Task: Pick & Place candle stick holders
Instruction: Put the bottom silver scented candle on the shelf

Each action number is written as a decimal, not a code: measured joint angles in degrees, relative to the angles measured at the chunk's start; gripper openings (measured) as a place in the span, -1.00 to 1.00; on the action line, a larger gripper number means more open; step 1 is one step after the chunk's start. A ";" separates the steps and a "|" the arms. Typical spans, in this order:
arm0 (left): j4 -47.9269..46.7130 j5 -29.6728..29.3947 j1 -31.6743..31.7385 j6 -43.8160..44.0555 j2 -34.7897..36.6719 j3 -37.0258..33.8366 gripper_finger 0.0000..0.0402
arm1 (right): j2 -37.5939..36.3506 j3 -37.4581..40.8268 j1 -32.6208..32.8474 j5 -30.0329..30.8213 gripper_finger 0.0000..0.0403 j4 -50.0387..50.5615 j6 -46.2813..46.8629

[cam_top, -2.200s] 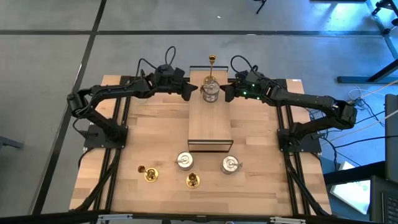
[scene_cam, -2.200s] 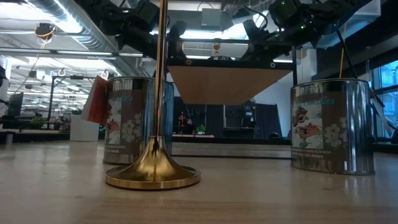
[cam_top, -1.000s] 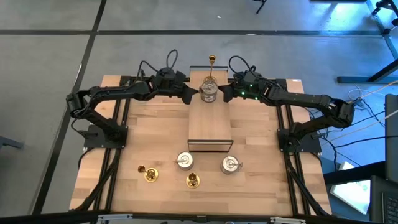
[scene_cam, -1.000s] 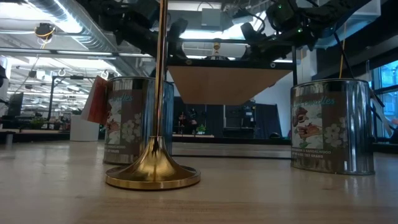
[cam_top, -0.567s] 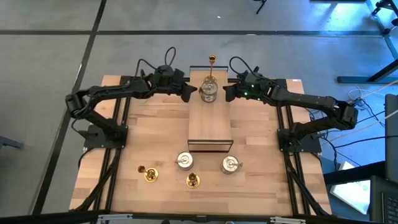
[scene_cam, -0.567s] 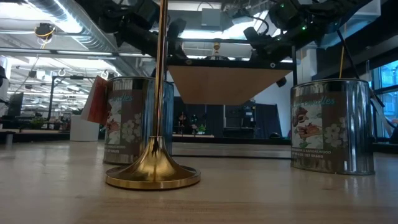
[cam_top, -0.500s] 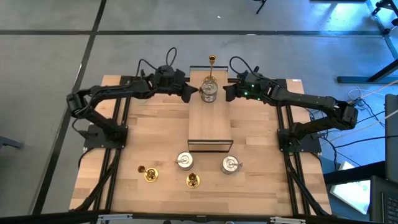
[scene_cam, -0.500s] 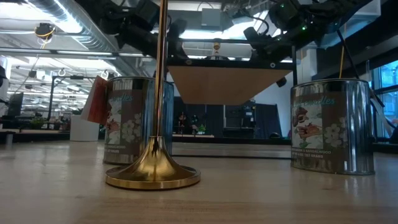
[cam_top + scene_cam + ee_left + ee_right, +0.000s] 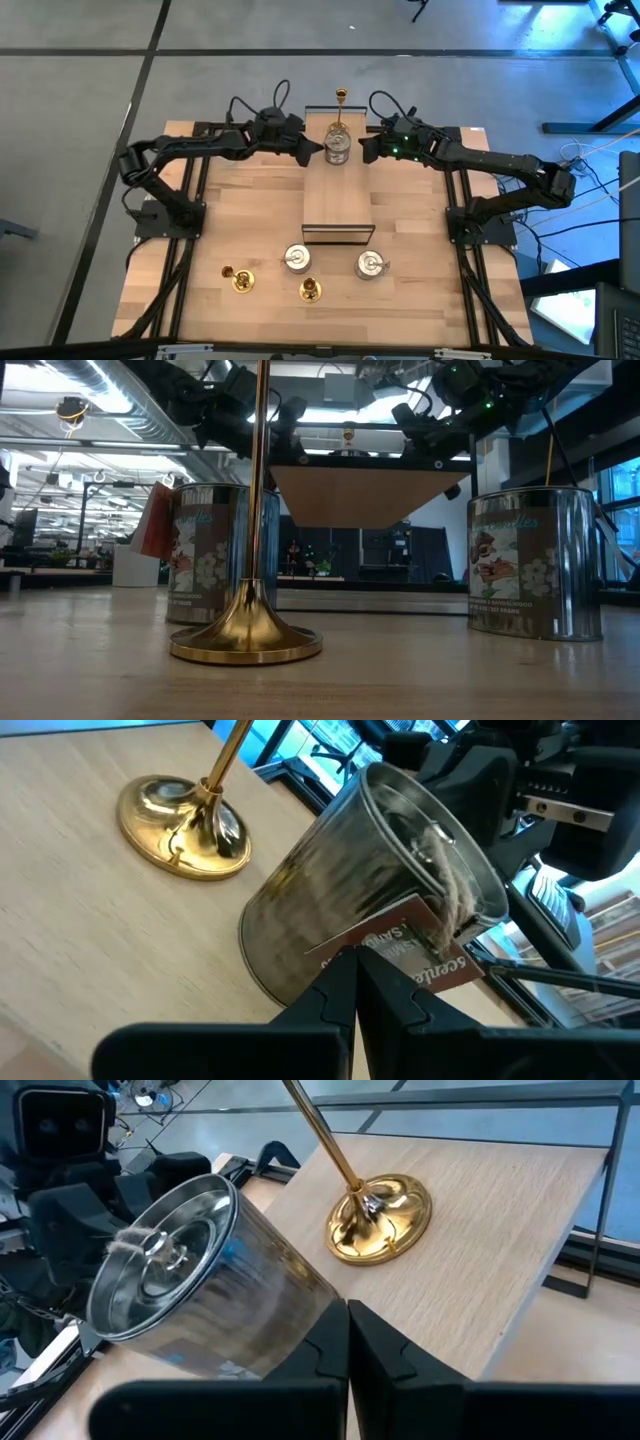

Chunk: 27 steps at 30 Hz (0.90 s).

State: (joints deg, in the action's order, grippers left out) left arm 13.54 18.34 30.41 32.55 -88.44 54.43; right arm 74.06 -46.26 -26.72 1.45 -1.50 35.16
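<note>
Both claws flank one silver tin on the raised board.
Left gripper (image 9: 313, 155) and right gripper (image 9: 364, 154), fingers pressed together, empty; tin (image 9: 338, 148) beside brass holder (image 9: 341, 97), probably being nudged square.

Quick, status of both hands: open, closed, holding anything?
Left hand: closed, empty, fingertips at the silver tin on the raised wooden platform.
Right hand: closed, empty, on that tin's other side.
</note>
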 joint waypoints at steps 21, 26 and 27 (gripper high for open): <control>-1.60 -4.07 -0.64 1.26 2.17 -0.04 -0.99 | -0.33 0.00 0.08 -2.72 -1.00 0.77 0.46; -6.53 -10.54 -1.44 0.43 7.46 -0.07 -0.99 | -3.08 -0.02 0.22 -10.00 -1.00 3.05 0.55; -7.10 -10.61 -1.44 0.26 8.58 -0.07 -0.99 | -3.89 -0.02 0.22 -11.86 -1.00 3.55 0.59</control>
State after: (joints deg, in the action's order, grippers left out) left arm 6.44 7.73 28.97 32.81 -79.86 54.37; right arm 70.18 -46.28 -26.50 -10.40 2.04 35.75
